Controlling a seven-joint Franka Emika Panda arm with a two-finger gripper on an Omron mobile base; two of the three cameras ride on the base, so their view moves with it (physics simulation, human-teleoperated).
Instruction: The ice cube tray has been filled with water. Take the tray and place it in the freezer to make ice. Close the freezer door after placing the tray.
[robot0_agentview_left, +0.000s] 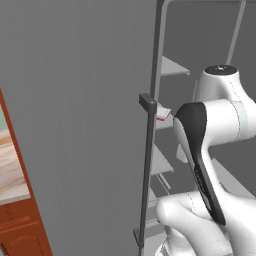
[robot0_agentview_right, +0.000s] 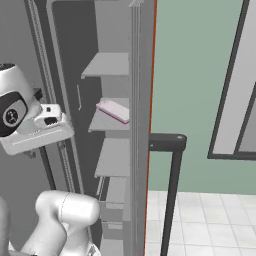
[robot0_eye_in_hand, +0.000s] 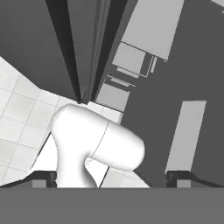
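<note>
The ice cube tray (robot0_agentview_left: 163, 113) (robot0_agentview_right: 114, 110) is a thin pale slab lying flat on a grey shelf inside the freezer (robot0_agentview_right: 75, 60). The freezer door (robot0_agentview_left: 80, 125) stands open. I see its inner face in the left base view and its edge (robot0_agentview_right: 141, 125) in the right base view. A dark bar handle (robot0_agentview_left: 147, 150) (robot0_agentview_right: 171, 200) runs down the door. My gripper (robot0_eye_in_hand: 111, 178) is open, fingertips (robot0_eye_in_hand: 43, 177) wide apart with nothing between them. It points down at the floor, away from the tray and not touching it.
Several grey shelves (robot0_agentview_right: 107, 65) sit above and below the tray. White floor tiles (robot0_agentview_right: 210, 220), a green wall (robot0_agentview_right: 190, 75) and a dark window frame (robot0_agentview_right: 230, 100) lie right of the door. A red-brown cabinet (robot0_agentview_left: 22, 225) with a wooden counter stands left of the door.
</note>
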